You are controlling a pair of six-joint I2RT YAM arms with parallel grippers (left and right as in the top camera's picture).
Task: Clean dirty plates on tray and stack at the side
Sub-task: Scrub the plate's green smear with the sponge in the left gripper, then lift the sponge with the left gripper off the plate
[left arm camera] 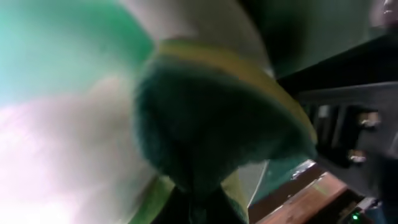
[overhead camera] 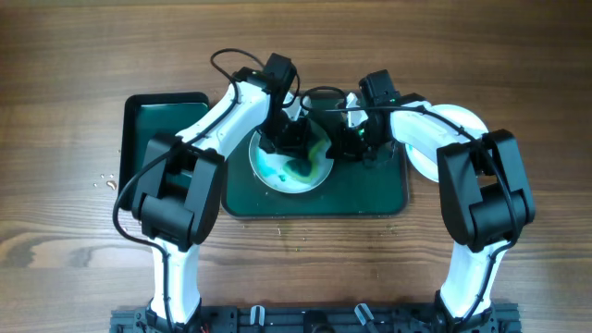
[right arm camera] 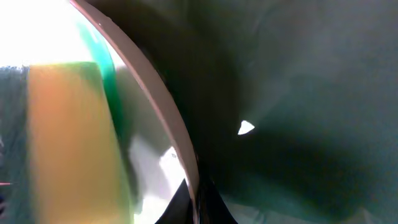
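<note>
While the tray lay at frame centre, the plate on its left half sat beneath the left gripper, whose jaws clamped a sponge against it, and the right gripper, jaws closed, pinched its right rim.

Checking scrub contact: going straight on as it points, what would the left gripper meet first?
Probably the smeared plate below: the left gripper points down at it through its held sponge; depth unclear, maybe touching.
</note>
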